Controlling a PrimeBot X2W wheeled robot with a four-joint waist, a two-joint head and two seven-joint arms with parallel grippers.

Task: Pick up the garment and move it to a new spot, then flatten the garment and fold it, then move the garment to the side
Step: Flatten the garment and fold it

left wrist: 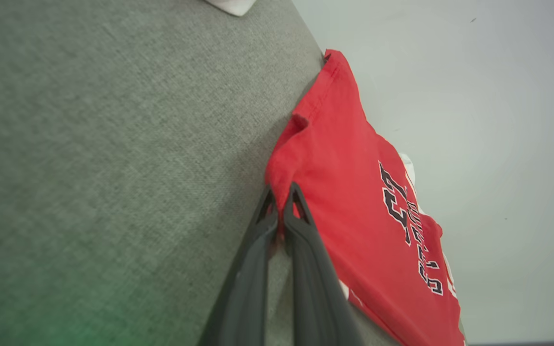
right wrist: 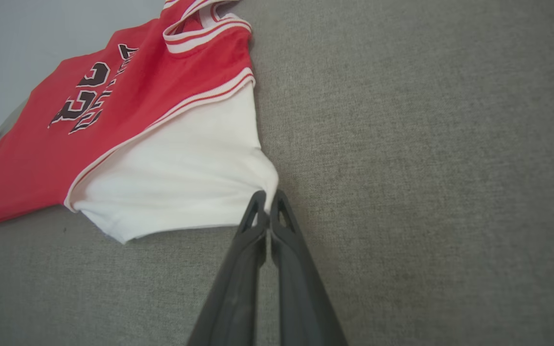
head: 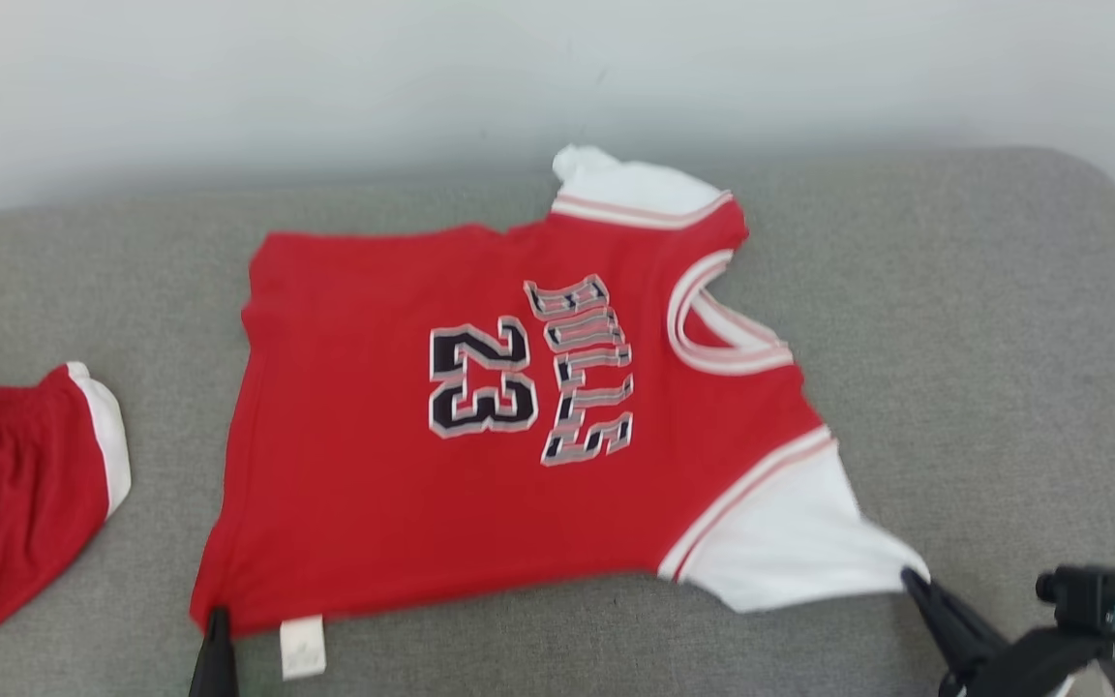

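Red jersey point(head: 345, 484) printed "BULLS 23" lies spread on grey cushion point(head: 983, 368) between the claws: left gripper point(left wrist: 281, 192) closed on its red hem corner, right gripper point(right wrist: 267, 198) closed on its white sleeve tip.

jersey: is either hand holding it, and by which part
Both hold the jersey. The left hand is shut on its red hem corner; the right hand is shut on the tip of its white sleeve.

surface: grey cushion point(head: 954, 339) | lying on it: red jersey point(head: 354, 484), red shorts point(head: 6, 484)
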